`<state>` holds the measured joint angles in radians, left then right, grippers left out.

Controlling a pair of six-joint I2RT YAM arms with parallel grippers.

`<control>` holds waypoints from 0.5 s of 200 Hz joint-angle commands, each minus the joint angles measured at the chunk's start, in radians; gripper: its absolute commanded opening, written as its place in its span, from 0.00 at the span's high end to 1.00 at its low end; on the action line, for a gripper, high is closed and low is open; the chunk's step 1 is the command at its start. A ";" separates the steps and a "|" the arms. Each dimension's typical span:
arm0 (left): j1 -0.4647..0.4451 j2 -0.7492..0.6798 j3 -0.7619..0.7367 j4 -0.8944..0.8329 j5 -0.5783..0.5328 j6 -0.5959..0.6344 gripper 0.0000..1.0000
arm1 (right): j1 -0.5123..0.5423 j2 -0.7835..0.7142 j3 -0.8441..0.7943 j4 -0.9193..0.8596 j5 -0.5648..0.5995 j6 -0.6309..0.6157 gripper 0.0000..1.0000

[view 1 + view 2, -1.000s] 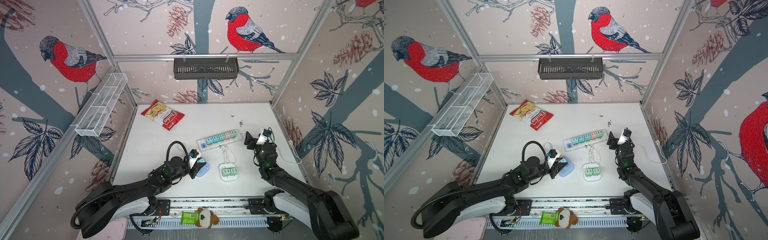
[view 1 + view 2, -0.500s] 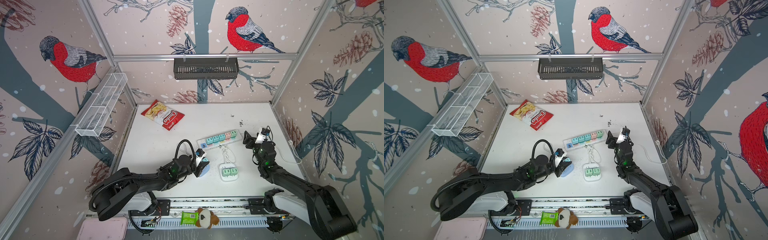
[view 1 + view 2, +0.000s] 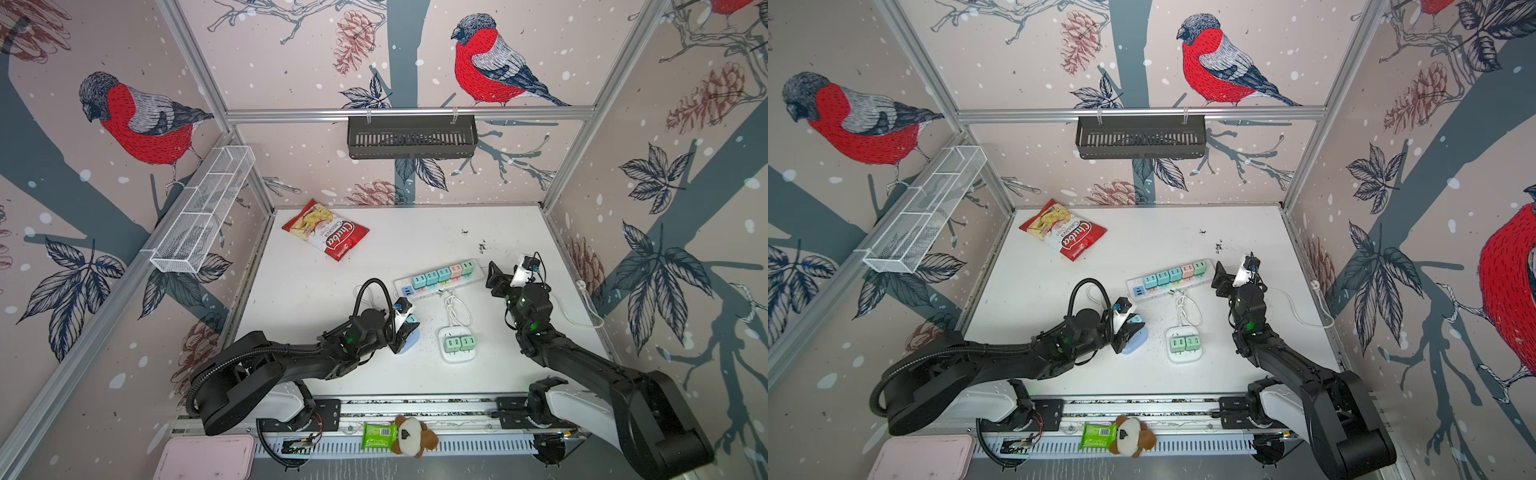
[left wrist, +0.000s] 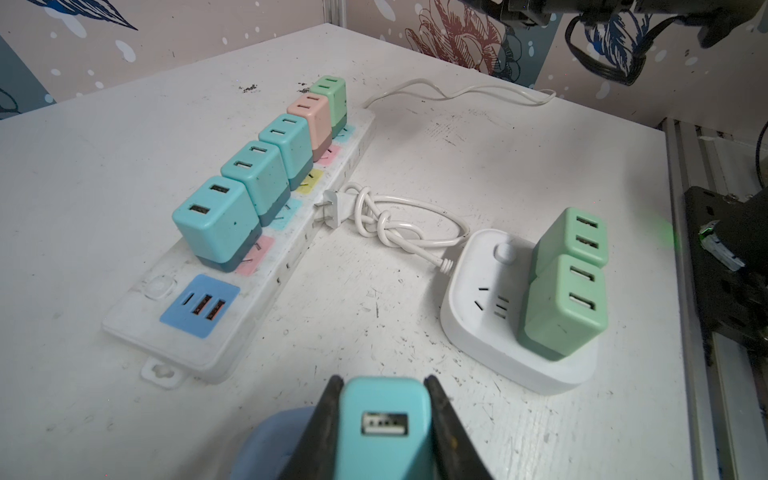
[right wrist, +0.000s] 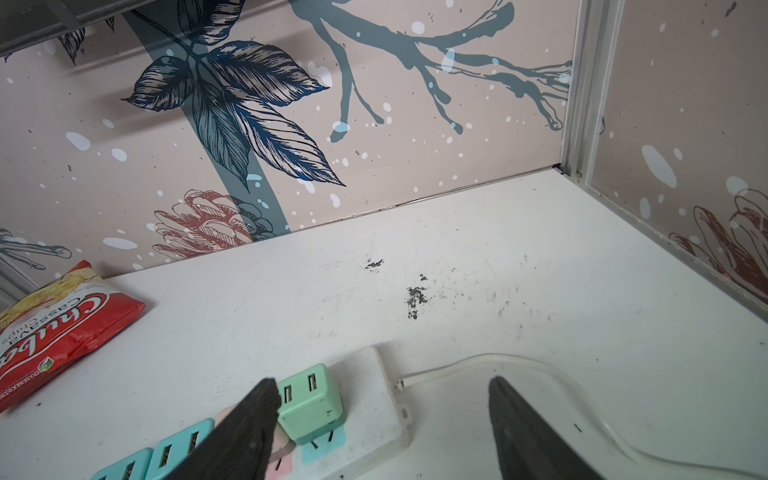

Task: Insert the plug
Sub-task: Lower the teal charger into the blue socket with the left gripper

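Scuffed white worktop (image 3: 316,291). Left jaws clenched on teal plug (image 4: 384,428), lower centre of frame. Right jaws stood parted, empty, at power strip (image 4: 129,316) end. Insertion was outstanding.

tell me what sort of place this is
Probably a robot test cell: left arm and right arm mounted on a rail at a white table, bird-print panels on aluminium framing, and a power strip loaded with plugs.

Teal plug (image 4: 382,428), white power strip (image 4: 133,311), red chip bag (image 3: 326,235) — pale pink walls (image 3: 291,62) patterned with red-breasted birds.
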<state>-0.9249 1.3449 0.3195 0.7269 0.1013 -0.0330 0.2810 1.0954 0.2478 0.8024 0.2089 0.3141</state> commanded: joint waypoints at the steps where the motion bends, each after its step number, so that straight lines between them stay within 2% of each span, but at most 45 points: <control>1: -0.002 0.011 -0.004 0.054 -0.020 0.013 1.00 | 0.004 -0.004 0.001 0.030 0.000 0.005 0.21; 100: -0.004 0.047 -0.029 0.086 -0.032 0.024 1.00 | 0.004 -0.007 0.001 0.023 -0.002 0.008 0.21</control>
<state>-0.9260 1.3872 0.3065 0.7483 0.0811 -0.0254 0.2821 1.0916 0.2481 0.8024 0.2089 0.3141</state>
